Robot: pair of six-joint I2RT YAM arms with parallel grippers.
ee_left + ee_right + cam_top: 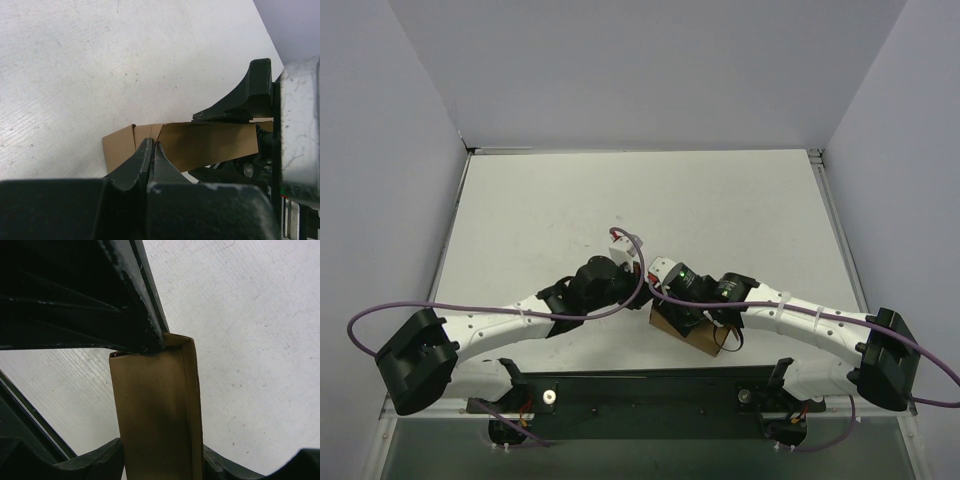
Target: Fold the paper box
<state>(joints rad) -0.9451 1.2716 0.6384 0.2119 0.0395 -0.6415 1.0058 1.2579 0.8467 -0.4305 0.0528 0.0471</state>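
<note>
On the speckled white table [570, 200], the right gripper [161, 447] clamps the creased brown paper box [155, 400], left gripper [152, 145] closed tight

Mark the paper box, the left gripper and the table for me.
paper box [210, 145], left wrist view, on its broad brown panel.
left gripper [154, 143], left wrist view, where its closed fingertips meet.
table [620, 200], top external view, bare white surface.

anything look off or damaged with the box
Nothing looks damaged. The paper box is clamped in the right jaws, and the shut left jaws touch its end, where one flap juts out unfolded.
</note>
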